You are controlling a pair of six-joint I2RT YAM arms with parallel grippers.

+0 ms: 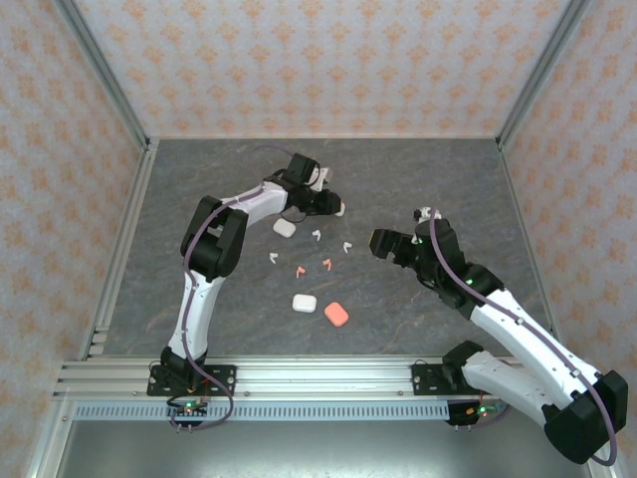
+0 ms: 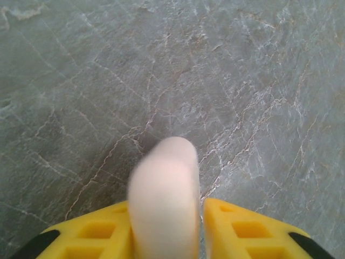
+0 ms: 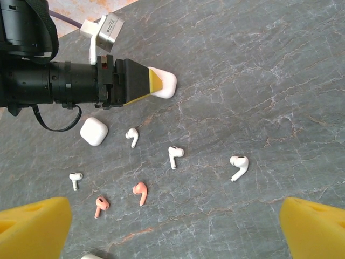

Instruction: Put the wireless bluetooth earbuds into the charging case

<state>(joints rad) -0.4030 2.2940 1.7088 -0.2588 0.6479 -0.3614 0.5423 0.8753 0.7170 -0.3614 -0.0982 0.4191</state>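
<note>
Now | left hand (image 2: 167,216): around white case (image 2: 164,172), cannot tell if gripping | right hand (image 3: 172,229): wide open, empty

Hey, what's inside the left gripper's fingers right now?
A white case sits between the left gripper's yellow fingers, grey table beyond. Its underside and any contents are hidden.

table (image 1: 438,169): grey stone look, pale veins. loose mid-table: four white earbuds (image 3: 173,156) and two salmon-pink earbuds (image 3: 141,193), none touching. closed white case (image 1: 285,227) just beyond them. toward the near edge: second white case (image 1: 304,302), with salmon-pink case (image 1: 336,314) just beside it.
</note>
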